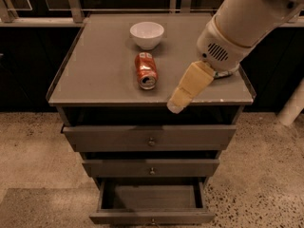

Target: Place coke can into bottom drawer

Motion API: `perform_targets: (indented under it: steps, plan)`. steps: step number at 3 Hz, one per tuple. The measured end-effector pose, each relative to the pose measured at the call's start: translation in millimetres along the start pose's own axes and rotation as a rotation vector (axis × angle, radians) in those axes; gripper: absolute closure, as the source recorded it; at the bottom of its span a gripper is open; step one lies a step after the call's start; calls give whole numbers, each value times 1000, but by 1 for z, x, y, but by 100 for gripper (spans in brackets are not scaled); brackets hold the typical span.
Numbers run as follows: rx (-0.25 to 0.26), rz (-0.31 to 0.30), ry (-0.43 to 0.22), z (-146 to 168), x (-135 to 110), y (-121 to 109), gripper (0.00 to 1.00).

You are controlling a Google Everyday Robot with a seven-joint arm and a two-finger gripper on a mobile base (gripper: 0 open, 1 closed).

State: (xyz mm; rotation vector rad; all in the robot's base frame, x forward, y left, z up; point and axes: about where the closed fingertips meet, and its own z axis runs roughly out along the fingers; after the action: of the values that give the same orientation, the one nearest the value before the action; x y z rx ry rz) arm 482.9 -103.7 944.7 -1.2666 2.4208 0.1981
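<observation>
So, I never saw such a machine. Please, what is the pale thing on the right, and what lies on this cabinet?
The pale shape at the upper right is a robot arm. The tan piece at its end is the gripper, above the cabinet top at its front edge, right of the coke can and not touching it. Nothing shows in it. The one camera looks down at the cabinet's front. On the top lie the red coke can, on its side, and a white bowl behind it. The bottom drawer is pulled open.
</observation>
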Motion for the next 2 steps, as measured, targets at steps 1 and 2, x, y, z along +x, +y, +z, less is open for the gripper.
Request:
perform_targets:
  steps: [1, 2]
  plan:
    - [-18, -35, -4, 2, 4, 0, 0]
    - [-66, -116, -53, 18, -10, -1, 0]
